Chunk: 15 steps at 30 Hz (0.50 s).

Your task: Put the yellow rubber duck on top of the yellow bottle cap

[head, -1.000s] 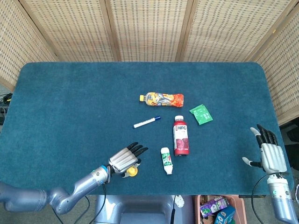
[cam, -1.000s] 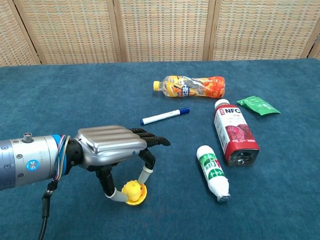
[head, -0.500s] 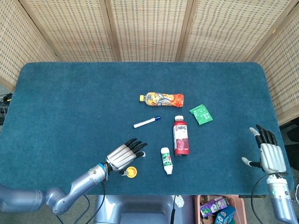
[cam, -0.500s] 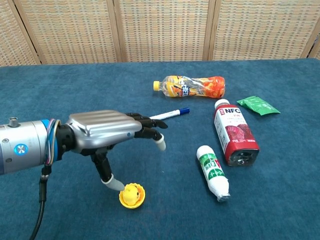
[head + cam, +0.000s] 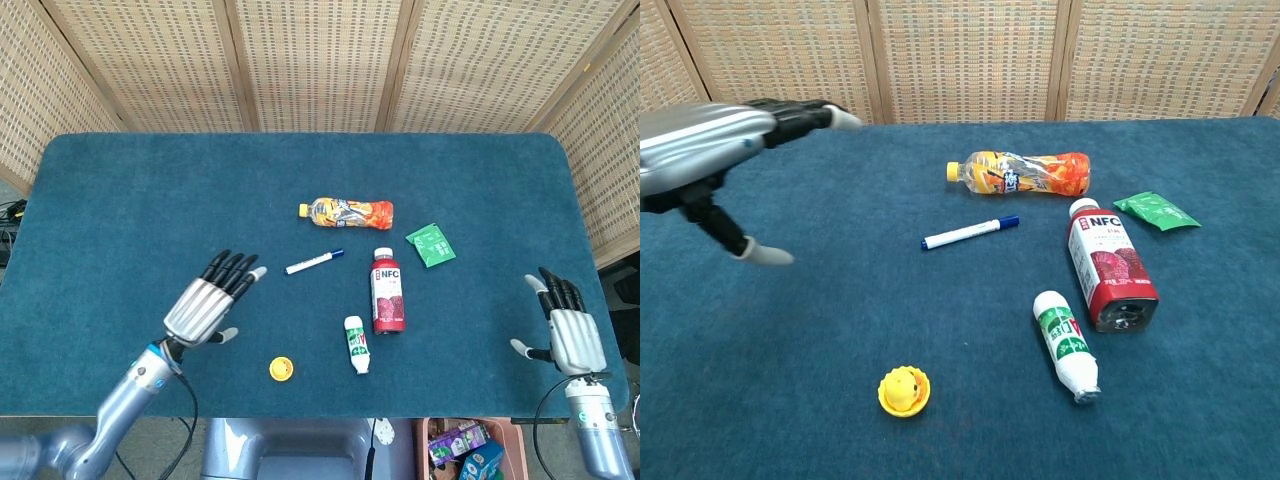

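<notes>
Duck's sitting on the cap, both hands empty!
The yellow rubber duck [image 5: 903, 386] rests on the yellow bottle cap [image 5: 904, 401] at lower centre-left of the blue table [image 5: 120, 210]. Left hand [image 5: 209, 304] hangs up and left of it, fingers spread, holding nothing; right hand [image 5: 566, 331] splayed at lower right.

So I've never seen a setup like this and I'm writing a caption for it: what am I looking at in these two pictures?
A two-armed robot with humanlike hands at a blue table. One camera looks down from its head, the other forward from its chest. The left hand is raised, open, holding nothing; the right hand is open at the table's edge. The yellow rubber duck sits on the yellow bottle cap. Also lying there: an orange bottle, a red NFC bottle, a small white bottle, a marker, and a green packet.
</notes>
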Each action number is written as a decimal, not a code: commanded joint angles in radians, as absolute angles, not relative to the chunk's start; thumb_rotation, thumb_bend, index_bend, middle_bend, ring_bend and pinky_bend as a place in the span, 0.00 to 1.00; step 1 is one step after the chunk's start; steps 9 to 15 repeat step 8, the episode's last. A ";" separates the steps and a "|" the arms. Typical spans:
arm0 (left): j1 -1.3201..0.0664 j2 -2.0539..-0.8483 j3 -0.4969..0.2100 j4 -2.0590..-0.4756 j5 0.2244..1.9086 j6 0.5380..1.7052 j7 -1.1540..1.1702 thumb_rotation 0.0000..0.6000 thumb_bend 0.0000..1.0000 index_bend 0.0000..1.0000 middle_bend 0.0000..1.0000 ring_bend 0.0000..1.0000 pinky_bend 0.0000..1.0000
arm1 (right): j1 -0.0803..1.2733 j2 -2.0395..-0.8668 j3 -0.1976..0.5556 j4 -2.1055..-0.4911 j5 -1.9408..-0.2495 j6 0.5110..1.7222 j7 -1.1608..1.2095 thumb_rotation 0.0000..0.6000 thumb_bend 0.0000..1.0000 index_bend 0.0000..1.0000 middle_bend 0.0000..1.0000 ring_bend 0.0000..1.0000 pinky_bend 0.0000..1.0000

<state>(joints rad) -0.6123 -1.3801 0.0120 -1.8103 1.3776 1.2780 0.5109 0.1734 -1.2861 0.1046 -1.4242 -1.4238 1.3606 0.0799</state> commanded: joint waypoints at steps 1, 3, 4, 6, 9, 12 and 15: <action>-0.414 -1.311 0.114 -1.875 1.425 1.507 0.566 1.00 0.01 0.01 0.00 0.00 0.00 | 0.169 -1.284 0.092 -1.448 -1.449 1.384 0.050 1.00 0.00 0.00 0.00 0.00 0.00; -0.362 -1.310 0.137 -1.855 1.441 1.558 0.557 1.00 0.01 0.01 0.00 0.00 0.00 | 0.165 -1.283 0.087 -1.460 -1.460 1.394 0.034 1.00 0.00 0.00 0.00 0.00 0.00; -0.332 -1.312 0.150 -1.833 1.454 1.587 0.556 1.00 0.01 0.01 0.00 0.00 0.00 | 0.162 -1.282 0.083 -1.469 -1.468 1.403 0.020 1.00 0.00 0.00 0.00 0.00 0.00; -0.283 -1.319 0.174 -1.787 1.469 1.628 0.561 1.00 0.01 0.01 0.00 0.00 0.00 | 0.156 -1.281 0.074 -1.484 -1.486 1.421 -0.001 1.00 0.00 0.00 0.00 0.00 0.00; -0.247 -1.325 0.187 -1.752 1.478 1.645 0.552 1.00 0.01 0.00 0.00 0.00 0.00 | 0.151 -1.280 0.071 -1.497 -1.497 1.435 -0.019 1.00 0.00 0.00 0.00 0.00 0.00; -0.247 -1.325 0.187 -1.752 1.478 1.645 0.552 1.00 0.01 0.00 0.00 0.00 0.00 | 0.151 -1.280 0.071 -1.497 -1.497 1.435 -0.019 1.00 0.00 0.00 0.00 0.00 0.00; -0.247 -1.325 0.187 -1.752 1.478 1.645 0.552 1.00 0.01 0.00 0.00 0.00 0.00 | 0.151 -1.280 0.071 -1.497 -1.497 1.435 -0.019 1.00 0.00 0.00 0.00 0.00 0.00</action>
